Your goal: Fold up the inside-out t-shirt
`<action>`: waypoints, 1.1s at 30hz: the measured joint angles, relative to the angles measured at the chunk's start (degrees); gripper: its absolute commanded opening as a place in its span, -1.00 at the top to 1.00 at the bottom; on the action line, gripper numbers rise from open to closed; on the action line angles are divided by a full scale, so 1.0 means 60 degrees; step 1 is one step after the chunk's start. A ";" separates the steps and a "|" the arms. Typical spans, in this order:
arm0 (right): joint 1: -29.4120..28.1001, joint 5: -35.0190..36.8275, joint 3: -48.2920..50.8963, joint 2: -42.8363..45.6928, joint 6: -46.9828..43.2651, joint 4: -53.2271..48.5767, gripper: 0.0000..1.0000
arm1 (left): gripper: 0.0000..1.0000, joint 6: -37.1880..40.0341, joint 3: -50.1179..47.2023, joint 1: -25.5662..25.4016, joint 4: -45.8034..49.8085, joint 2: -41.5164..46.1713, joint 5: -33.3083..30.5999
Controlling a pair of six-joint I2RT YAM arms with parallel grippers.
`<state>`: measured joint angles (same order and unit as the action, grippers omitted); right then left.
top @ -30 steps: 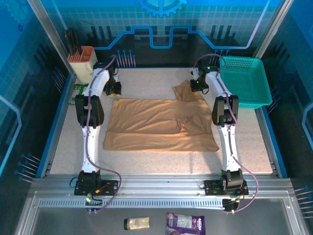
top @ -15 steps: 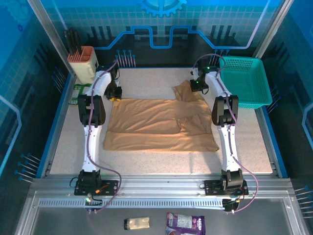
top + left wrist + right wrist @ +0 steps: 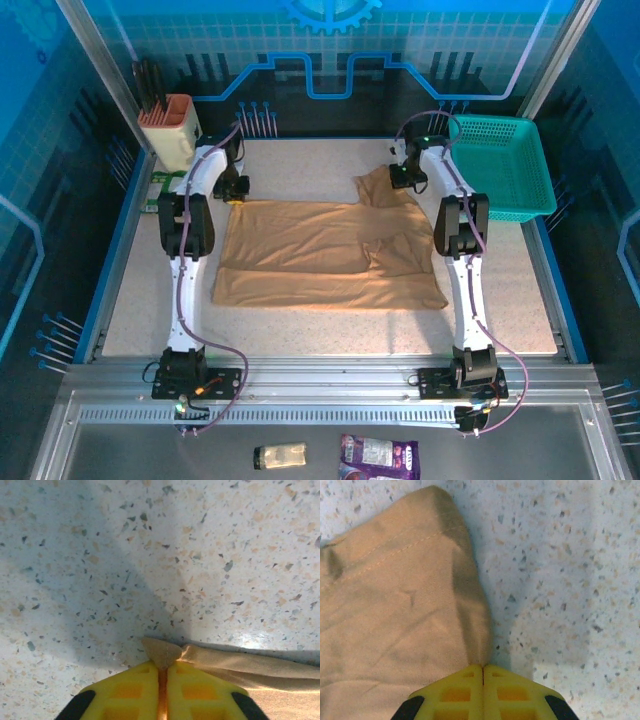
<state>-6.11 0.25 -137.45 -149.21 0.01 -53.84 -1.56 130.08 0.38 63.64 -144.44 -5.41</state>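
The shirt (image 3: 320,250) lies spread across the middle of the desk (image 3: 300,165), the left gripper (image 3: 162,669) pinching its far left corner and the right gripper (image 3: 482,669) clamped on its rumpled far right edge, so folding looks barely begun, with only the near side folded in.

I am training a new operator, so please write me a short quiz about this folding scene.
1. True or false: the left end effector is shut on a corner of the t-shirt.
2. In the top view, the green basket stands at: A the far right; B the near left; C the centre.
3. How many end effectors grip the t-shirt?
Key: 1 true; 2 A; 3 two, as the right end effector is shut on it too.
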 measured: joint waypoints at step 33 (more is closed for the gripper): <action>0.0004 -0.0466 0.7413 0.7388 0.1111 0.0984 1.00 | 0.93 -0.1523 -0.8153 0.0211 -0.4816 0.6262 0.0124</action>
<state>-6.09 -2.55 -92.97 -104.88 6.68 -47.94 -10.70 81.17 1.65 34.74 -106.87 -4.67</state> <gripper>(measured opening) 0.063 0.051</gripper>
